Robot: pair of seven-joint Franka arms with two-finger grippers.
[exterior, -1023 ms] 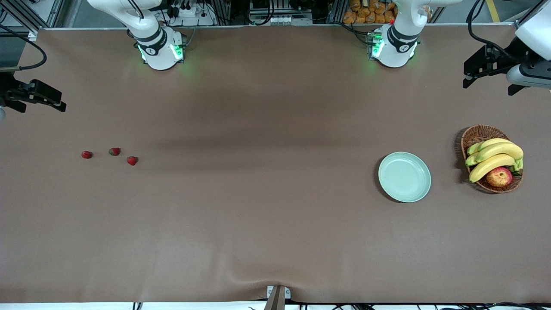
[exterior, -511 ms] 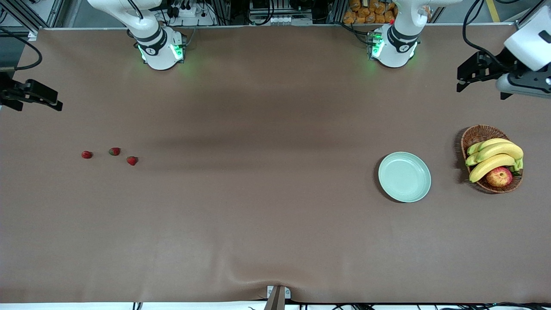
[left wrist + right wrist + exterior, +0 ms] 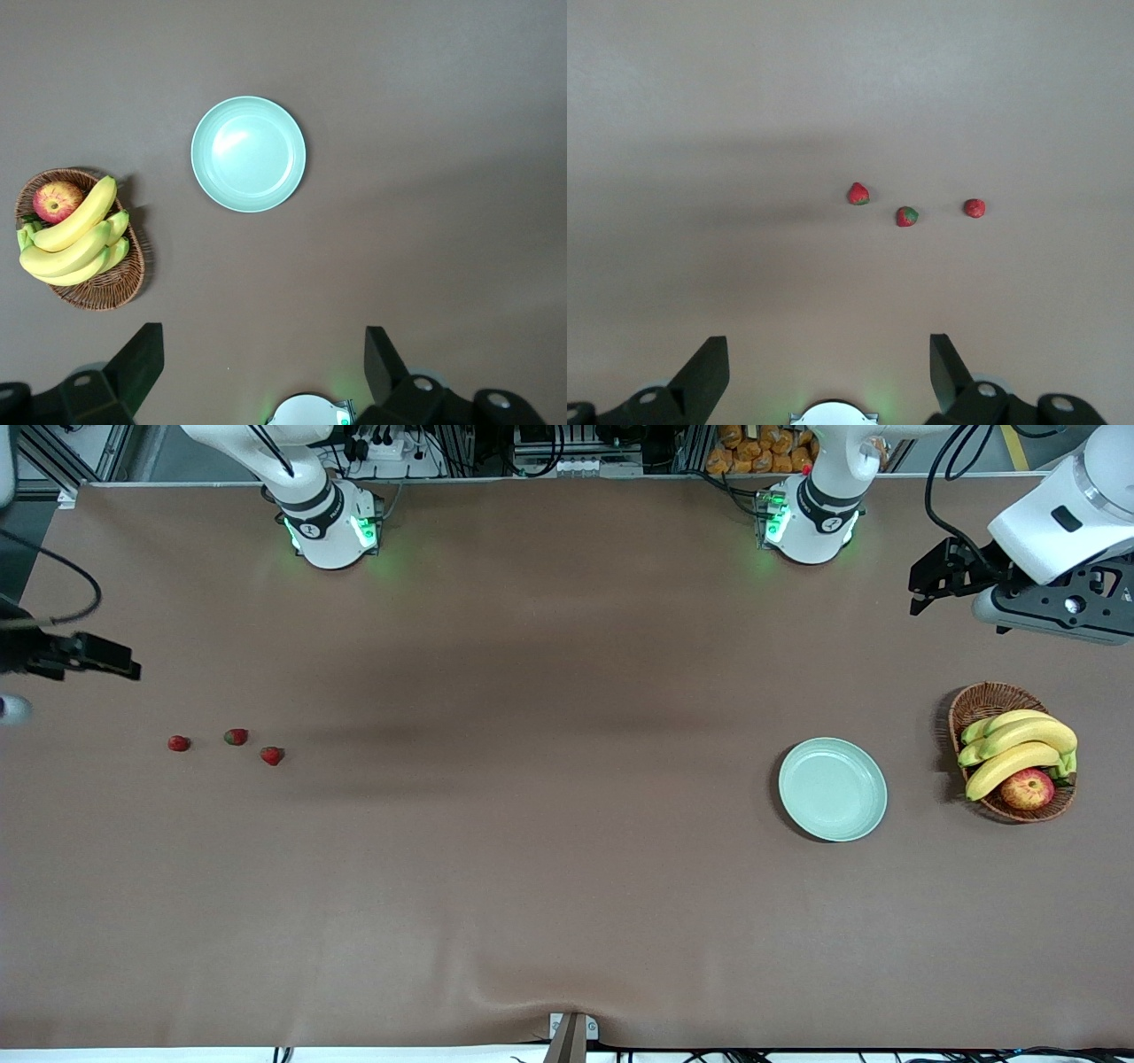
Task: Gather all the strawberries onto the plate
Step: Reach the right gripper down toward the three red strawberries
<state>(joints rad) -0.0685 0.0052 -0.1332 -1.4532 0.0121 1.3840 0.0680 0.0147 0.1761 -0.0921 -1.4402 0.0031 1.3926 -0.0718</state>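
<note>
Right, three strawberries sit in a loose row on the brown table toward the right arm's end, none of them touching. The right gripper hangs high in the air over that end of the table, well apart from the berries, fingers spread wide and holding nothing. Each berry is tiny and red; the middle one shows a green top in the right wrist view, and the one nearest the table's middle lies slightly nearer the front camera than its neighbours.

Over at the left arm's end, the plate lies flat, round, pale mint green, smooth, with nothing in it. The left gripper is up over the table toward the robots' bases from the plate, well apart from it, and it too is spread wide and holding nothing. Beside the plate, closer to the table's end, a brown wicker basket holds bananas and a red-yellow apple.

In the front view the right gripper is cut off at the picture's edge, so only dark parts show. Both wrist views catch only the fingers' dark tips.
</note>
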